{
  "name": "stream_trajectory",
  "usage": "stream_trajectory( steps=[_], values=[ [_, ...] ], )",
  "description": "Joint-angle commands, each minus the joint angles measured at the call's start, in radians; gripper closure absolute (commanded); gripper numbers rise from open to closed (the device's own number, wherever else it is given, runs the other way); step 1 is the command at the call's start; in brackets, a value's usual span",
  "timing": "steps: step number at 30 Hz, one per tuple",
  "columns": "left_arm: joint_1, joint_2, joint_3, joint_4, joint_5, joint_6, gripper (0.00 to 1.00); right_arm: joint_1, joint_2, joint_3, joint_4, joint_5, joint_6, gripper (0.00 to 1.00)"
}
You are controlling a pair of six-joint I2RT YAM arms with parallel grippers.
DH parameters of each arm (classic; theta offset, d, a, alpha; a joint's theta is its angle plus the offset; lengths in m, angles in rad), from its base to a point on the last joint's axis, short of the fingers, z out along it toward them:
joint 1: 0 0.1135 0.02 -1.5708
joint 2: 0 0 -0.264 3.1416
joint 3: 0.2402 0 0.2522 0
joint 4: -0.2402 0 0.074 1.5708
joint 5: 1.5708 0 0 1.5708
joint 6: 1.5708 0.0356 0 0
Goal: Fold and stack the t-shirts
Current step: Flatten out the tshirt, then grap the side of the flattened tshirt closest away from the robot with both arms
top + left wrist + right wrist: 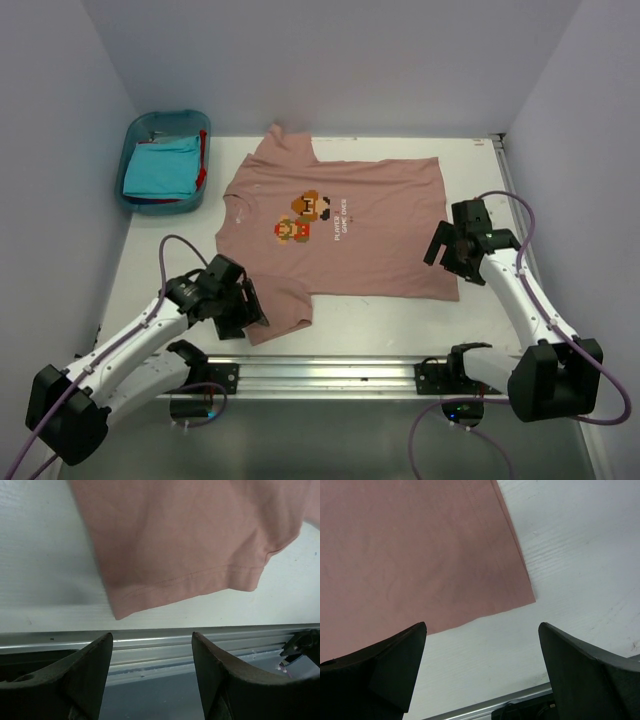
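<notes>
A dusty pink t-shirt [340, 240] with a pixel-character print lies spread flat on the white table, neck to the left. My left gripper [250, 305] is open at its near sleeve [282, 305]. In the left wrist view that gripper [152, 637] holds nothing, and the sleeve hem [190, 580] lies just beyond the fingertips. My right gripper [440, 250] stands wide open by the shirt's near right hem corner [527, 597]. In the right wrist view the shirt's hem edge and bare table show between the tips of this gripper [482, 625]. A folded turquoise t-shirt [160, 170] lies in the bin, with a sliver of red cloth [203, 172] beside it.
The blue plastic bin [150, 208] stands at the back left corner. A metal rail [330, 375] runs along the table's near edge, right under the left fingers [85, 670]. Grey walls close in the left, back and right sides.
</notes>
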Motion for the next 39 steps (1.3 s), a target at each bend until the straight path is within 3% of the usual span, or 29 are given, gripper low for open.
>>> stream_trajectory(
  steps=[1, 12, 17, 25, 39],
  values=[
    [-0.026, 0.038, -0.008, 0.020, -0.001, -0.078, 0.32, 0.002, -0.006, 0.001, 0.004, -0.013, 0.008, 0.01],
    [-0.084, 0.129, -0.032, 0.065, -0.090, -0.198, 0.34, 0.004, -0.012, -0.025, 0.039, -0.052, -0.001, 0.01],
    [-0.089, 0.173, -0.043, 0.100, -0.126, -0.205, 0.39, 0.002, -0.006, -0.033, 0.047, -0.061, -0.007, 0.01],
    [-0.096, 0.201, -0.062, 0.125, -0.133, -0.212, 0.66, 0.002, -0.011, -0.038, 0.052, -0.067, -0.007, 0.01],
    [-0.112, 0.120, -0.054, 0.014, -0.116, -0.207, 0.63, 0.002, -0.006, -0.041, 0.041, -0.061, -0.005, 0.01]
  ],
)
